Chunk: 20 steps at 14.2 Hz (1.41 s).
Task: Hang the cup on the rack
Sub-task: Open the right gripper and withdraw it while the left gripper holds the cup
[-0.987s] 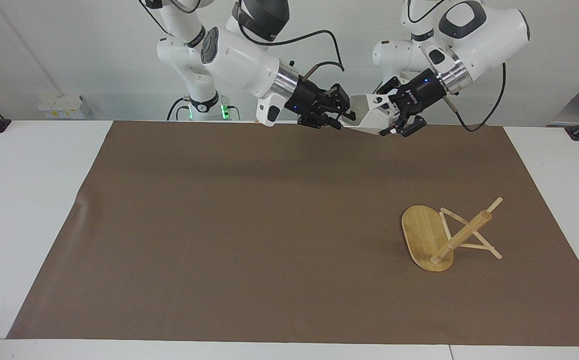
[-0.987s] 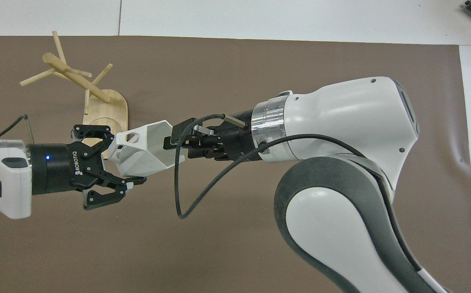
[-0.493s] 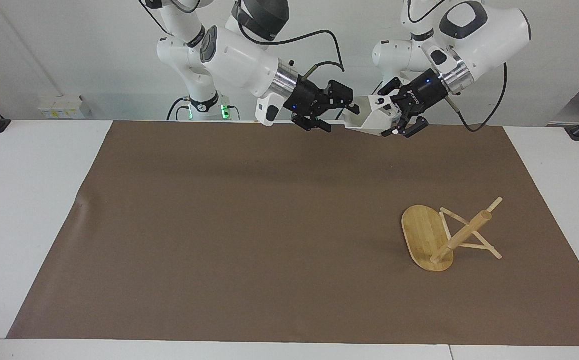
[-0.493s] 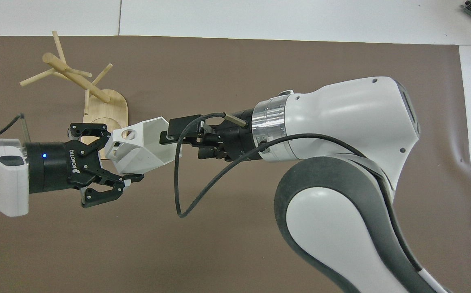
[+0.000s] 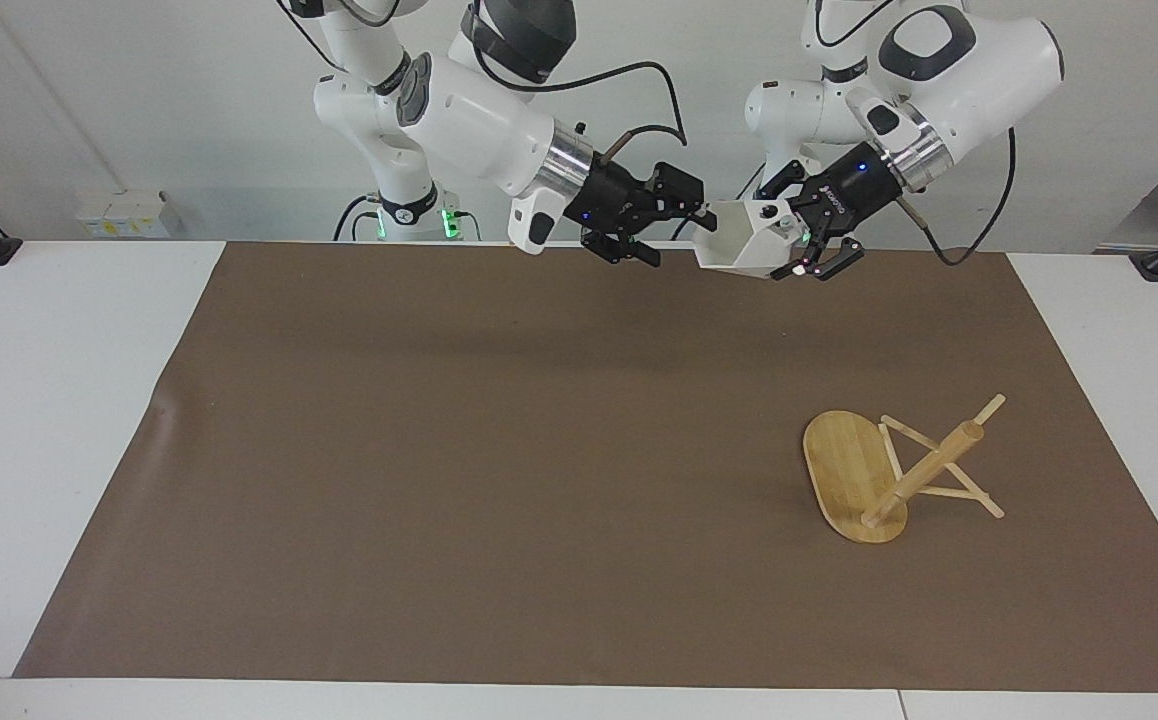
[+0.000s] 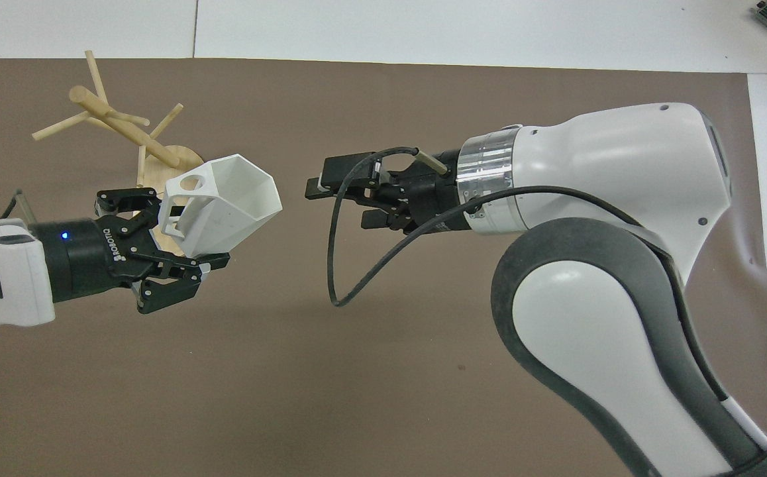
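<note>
The white faceted cup [image 5: 734, 245] [image 6: 231, 199] hangs in the air above the brown mat. My left gripper [image 5: 789, 238] [image 6: 185, 232] is shut on its handle end. The cup's open mouth faces my right gripper [image 5: 679, 230] [image 6: 334, 207], which is open, holds nothing and sits a short gap away from the rim. The bamboo rack [image 5: 924, 470] [image 6: 122, 129] stands on its oval base [image 5: 839, 465] on the mat, toward the left arm's end and farther from the robots than the cup. Thin pegs stick out of its post.
A brown mat [image 5: 439, 450] covers most of the white table [image 5: 59, 400]. A black cable [image 6: 334, 265] loops down from the right arm's wrist. The rack is the only thing standing on the mat.
My right gripper has opened, let go of the cup's rim and pulled back toward its own side. The left gripper keeps the cup and has swung its mouth more upward.
</note>
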Each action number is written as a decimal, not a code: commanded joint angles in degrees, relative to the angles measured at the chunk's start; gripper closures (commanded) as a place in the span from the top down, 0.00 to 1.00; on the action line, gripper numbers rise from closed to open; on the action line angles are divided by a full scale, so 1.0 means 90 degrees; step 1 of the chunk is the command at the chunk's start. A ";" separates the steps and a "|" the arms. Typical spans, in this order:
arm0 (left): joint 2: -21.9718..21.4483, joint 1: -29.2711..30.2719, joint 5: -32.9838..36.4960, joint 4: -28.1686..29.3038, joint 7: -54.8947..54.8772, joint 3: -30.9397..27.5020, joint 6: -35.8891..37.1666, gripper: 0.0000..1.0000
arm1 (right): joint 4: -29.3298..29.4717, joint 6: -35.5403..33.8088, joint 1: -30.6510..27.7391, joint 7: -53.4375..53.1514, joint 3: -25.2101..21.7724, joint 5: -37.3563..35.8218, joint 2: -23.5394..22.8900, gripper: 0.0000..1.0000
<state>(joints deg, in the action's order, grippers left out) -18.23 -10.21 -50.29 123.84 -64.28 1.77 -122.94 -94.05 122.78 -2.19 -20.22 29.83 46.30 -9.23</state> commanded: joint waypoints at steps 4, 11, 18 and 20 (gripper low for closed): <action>-0.0143 -0.0018 0.0772 0.0204 0.0539 0.0028 -0.0255 0.00 | -0.0028 0.0059 -0.0039 0.0000 -0.0315 -0.1801 0.0058 1.00; -0.0074 -0.0086 0.2890 0.0195 0.4128 0.0369 -0.0588 0.00 | -0.0116 -0.0456 -0.0049 0.0652 -0.0852 -0.3784 0.0146 1.00; 0.0686 -0.0097 0.3469 -0.0039 0.5199 0.0447 -0.0607 0.00 | -0.0126 -0.1219 -0.0049 0.1356 -0.1341 -0.5337 0.0254 1.00; 0.0921 -0.0106 0.3469 -0.0069 0.5412 0.0448 -0.0869 0.00 | -0.0116 -0.1366 -0.0049 0.1621 -0.1516 -0.5583 0.0273 1.00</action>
<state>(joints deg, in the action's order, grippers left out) -12.62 -10.31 -20.53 124.64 -18.42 6.17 -128.31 -94.09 111.87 -2.46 -8.51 17.42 -1.75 -8.21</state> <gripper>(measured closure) 0.278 0.000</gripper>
